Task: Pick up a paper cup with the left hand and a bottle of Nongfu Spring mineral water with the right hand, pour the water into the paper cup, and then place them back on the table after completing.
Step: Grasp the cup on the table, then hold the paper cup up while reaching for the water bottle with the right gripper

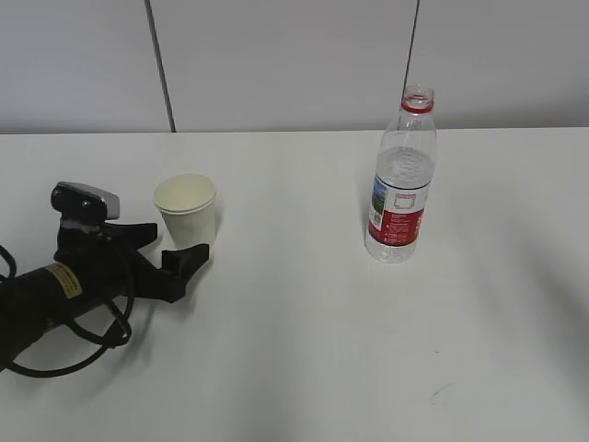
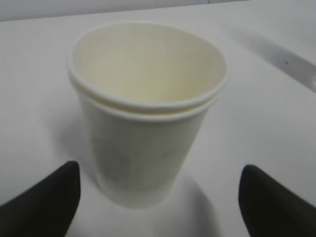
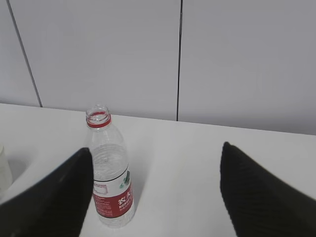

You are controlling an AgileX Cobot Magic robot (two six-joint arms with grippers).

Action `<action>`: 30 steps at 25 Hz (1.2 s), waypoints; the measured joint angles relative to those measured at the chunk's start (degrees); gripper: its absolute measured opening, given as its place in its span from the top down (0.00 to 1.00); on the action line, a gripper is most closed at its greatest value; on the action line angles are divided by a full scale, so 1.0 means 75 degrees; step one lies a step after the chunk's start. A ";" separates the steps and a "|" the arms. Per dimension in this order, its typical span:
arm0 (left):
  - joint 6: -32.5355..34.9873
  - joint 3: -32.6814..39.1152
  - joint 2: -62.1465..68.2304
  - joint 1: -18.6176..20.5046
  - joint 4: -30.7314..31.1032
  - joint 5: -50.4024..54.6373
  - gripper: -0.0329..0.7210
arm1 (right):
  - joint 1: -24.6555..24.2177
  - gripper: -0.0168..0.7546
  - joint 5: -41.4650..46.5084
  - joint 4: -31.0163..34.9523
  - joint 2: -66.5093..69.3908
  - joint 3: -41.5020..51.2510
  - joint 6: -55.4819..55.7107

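Just paper cup point(image 2: 143, 118) between fingers point(image 2: 47, 200)

Bright, even, diffuse light washes out the white table point(image 1: 304, 350), leaving only soft, faint shadows. In the left wrist view the paper cup point(image 2: 145, 111) between the fingers point(image 2: 42, 205) is softly blurred. In the right wrist view the dark fingers point(image 3: 261, 195) are out of focus.

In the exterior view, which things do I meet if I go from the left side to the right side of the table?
Left arm's pincer, open beside the cup → paper cup → uncapped water bottle with the red label.
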 joint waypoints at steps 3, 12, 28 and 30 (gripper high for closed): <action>0.0000 -0.0413 0.0258 -0.0224 -0.0343 0.0007 0.17 | 0.0000 0.22 -0.0016 0.0000 0.0000 0.0000 0.0000; 0.0000 -0.1474 0.0823 -0.0393 -0.0853 0.0002 0.17 | 0.0000 0.22 -0.0040 0.0000 0.0000 0.0000 0.0000; 0.0000 -0.1605 0.0921 -0.0393 -0.0793 -0.0032 0.44 | 0.0000 0.22 -0.0175 0.0000 0.0000 0.0000 0.0000; 0.0000 -0.1605 0.0921 -0.0393 -0.0771 -0.0035 0.44 | 0.0000 0.22 -0.0175 0.0000 0.0000 0.0000 0.0000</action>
